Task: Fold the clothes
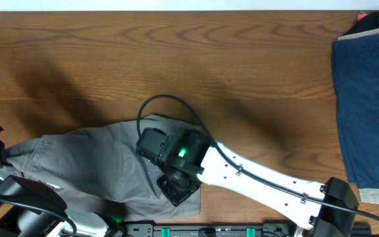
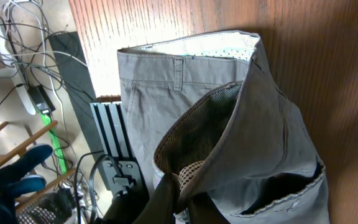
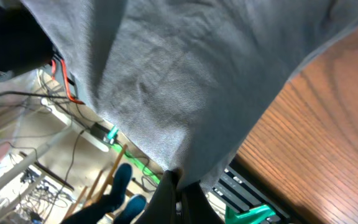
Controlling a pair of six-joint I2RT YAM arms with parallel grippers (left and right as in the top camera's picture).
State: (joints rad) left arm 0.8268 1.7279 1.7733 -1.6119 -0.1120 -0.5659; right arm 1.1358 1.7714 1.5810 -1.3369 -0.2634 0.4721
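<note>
Overhead: I log wood-grain table (image 1: pixel 176 52), grey shorts (image 1: pixel 97 164) at front edge, dark blue garment (image 1: pixel 367 99) far right; left gripper (image 2: pixel 180 194), right gripper (image 3: pixel 178 186) each pinch the shorts. Wrist views: floor cables (image 2: pixel 17 56).

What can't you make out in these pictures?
Right wrist: which part of the shorts the right gripper pinches; cloth fills much of the frame.
Left wrist: left gripper, mostly cut off by the bottom edge.
Overhead: right gripper's fingertips, under its own wrist.
Overhead: dark blue garment, cut off by the right edge.
</note>
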